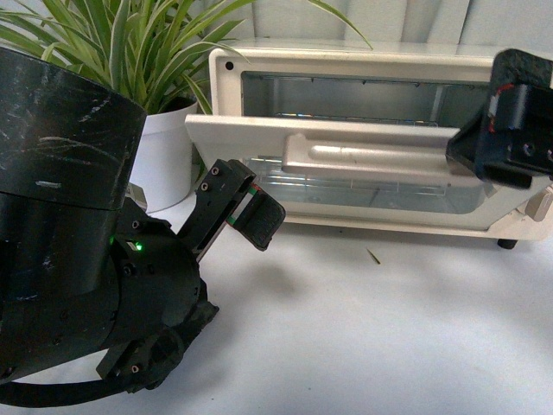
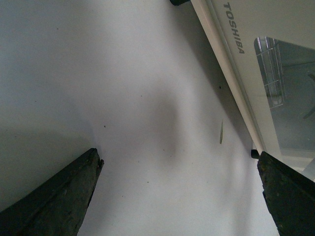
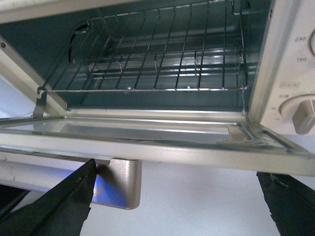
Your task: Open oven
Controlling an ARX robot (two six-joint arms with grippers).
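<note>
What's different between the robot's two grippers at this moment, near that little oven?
The left gripper hangs low over the white table, by the left corner of the oven, while the right gripper sits higher, at the right end of the door handle. Between the left gripper's fingers lies only table; the right gripper faces the edge of the half-open door and its handle. Both are open, with dark fingers, gripping nothing.

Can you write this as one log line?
oven door: partly open | right gripper: open, by handle | left gripper: open, over table
</note>
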